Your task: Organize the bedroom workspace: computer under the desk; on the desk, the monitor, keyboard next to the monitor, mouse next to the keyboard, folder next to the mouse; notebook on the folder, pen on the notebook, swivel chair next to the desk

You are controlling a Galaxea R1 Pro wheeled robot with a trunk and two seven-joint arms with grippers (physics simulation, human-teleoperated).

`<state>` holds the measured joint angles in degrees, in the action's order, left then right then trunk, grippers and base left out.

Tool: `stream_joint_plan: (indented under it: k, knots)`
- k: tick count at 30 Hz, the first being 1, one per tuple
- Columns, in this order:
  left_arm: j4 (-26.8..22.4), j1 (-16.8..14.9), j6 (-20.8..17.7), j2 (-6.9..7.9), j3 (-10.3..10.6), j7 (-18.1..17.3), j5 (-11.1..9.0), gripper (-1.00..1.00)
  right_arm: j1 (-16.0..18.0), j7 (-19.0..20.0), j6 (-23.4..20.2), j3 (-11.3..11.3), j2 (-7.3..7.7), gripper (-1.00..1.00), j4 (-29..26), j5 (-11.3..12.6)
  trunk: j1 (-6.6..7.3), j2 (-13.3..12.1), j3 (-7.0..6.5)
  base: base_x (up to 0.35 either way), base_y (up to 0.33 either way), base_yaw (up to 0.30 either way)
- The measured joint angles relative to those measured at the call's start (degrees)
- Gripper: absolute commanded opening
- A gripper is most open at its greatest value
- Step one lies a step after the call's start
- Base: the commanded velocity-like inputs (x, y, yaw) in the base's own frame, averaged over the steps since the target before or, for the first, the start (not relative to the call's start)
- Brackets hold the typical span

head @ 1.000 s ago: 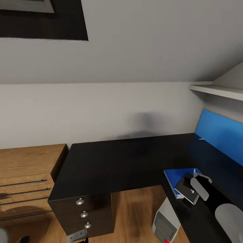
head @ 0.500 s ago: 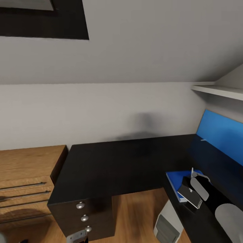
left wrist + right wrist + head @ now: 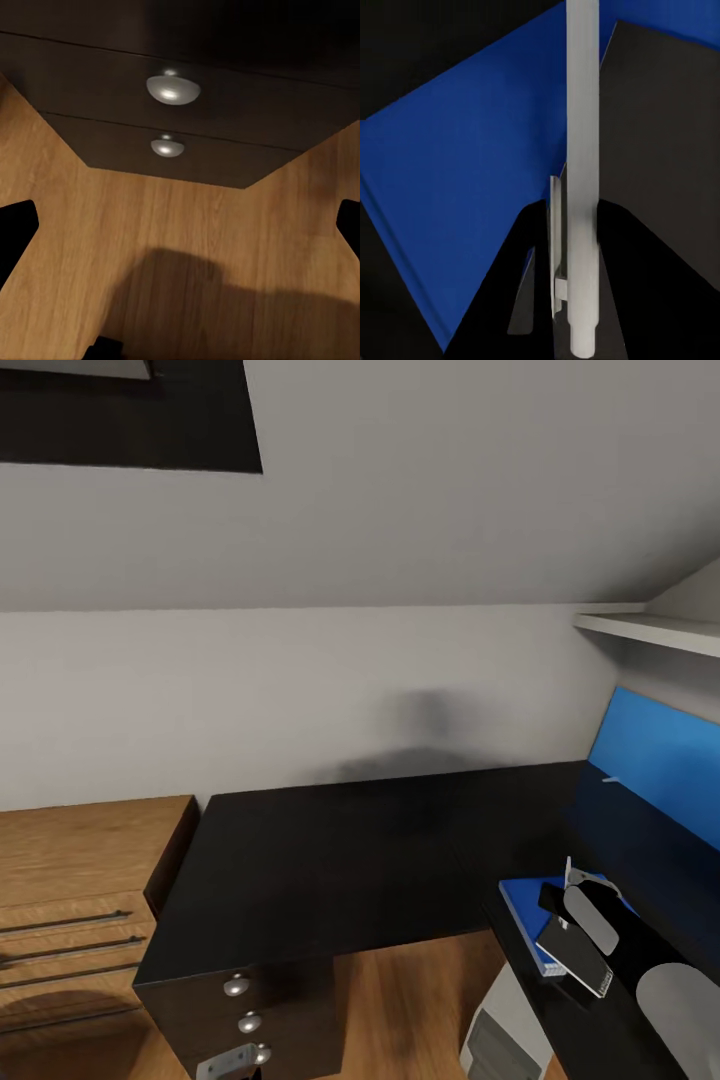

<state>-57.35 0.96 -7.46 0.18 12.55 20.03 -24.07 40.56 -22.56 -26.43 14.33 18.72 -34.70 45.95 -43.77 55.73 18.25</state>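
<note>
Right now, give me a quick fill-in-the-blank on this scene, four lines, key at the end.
1. The right end effector is shut on the ___.
2. The folder under it is coloured ___.
3. The folder lies on the ___.
4. The left wrist view shows round ___ on black drawer fronts.

Missing: pen; blue; desk; knobs

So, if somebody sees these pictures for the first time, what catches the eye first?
Probably the wide glossy black desk that runs across the middle of the head view, with a blue back panel at its right. Next, the bright blue folder near the desk's right front edge, where the right gripper holds a slim white pen above it. In the left wrist view, two round silver drawer knobs shine over the wood floor.
</note>
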Motion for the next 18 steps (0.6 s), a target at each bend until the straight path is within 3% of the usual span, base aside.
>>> stream_joint_plan:
  k: [6, 18]
  knots:
    - [0.0, 0.0, 0.0, -0.01, -0.1, 0.0, 0.0, 1.0, 0.0, 0.0, 0.0, 0.0, 0.07, -1.0, 0.0, 0.0, 0.0, 0.0, 0.0, 0.004, 0.001, 0.0]
    - [0.0, 0.0, 0.0, 0.0, -0.2, 0.0, 0.0, 1.0, 0.0, -0.2, -0.1, 0.0, 0.09, -1.0, 0.0, 0.0, -2.63, 4.8, 2.15, 0.0, 0.0, 0.0]
